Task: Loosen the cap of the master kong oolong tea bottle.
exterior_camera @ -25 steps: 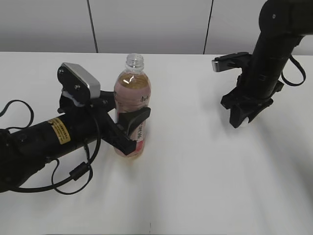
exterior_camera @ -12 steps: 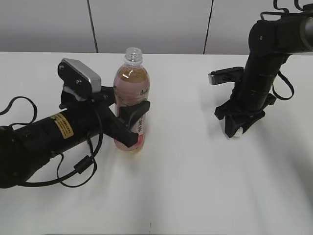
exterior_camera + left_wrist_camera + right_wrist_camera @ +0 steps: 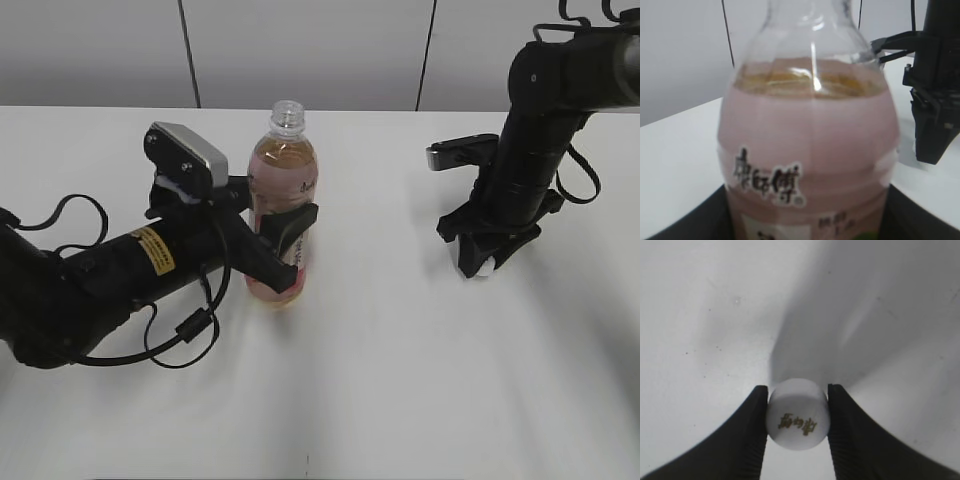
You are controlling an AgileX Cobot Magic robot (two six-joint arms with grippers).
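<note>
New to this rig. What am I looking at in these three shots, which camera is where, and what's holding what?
It is a robot with two black arms working over a white table. The wide shot comes from a camera in front, looking down at a slant. The other two come from cameras mounted on each arm's wrist.

The left tool is clamped around a tea bottle that stands upright with its neck open; the left wrist camera shows that bottle close up.

The right tool points down at the table, far to the right of the bottle. Its wrist camera shows the small white cap pinched between the two fingers, so the cap is already off.
</note>
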